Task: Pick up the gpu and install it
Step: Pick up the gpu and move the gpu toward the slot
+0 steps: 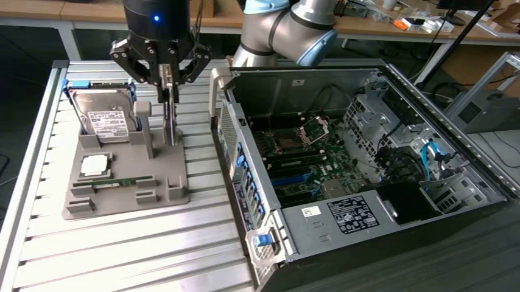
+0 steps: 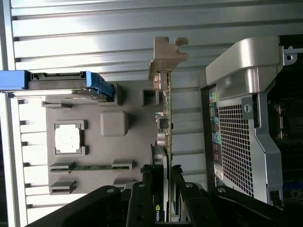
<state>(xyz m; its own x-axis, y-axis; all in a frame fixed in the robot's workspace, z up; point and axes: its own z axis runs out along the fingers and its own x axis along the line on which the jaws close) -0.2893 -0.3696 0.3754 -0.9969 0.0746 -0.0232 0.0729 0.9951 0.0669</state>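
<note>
the jaws are clamped on the top edge of the gpu [image 1: 170, 125], which hangs upright above the grey holder [image 1: 122, 196], presumably so it would lift straight out; the open computer case [image 1: 309, 238] sits beside the holder.

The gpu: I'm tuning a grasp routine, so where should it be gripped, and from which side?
Grip the gpu by its upper long edge, pinching the two flat faces, and come straight down from above. It hangs on edge above the gray holder, thin side up, with the metal end bracket at one end, so the top edge looks the most reachable.
</note>
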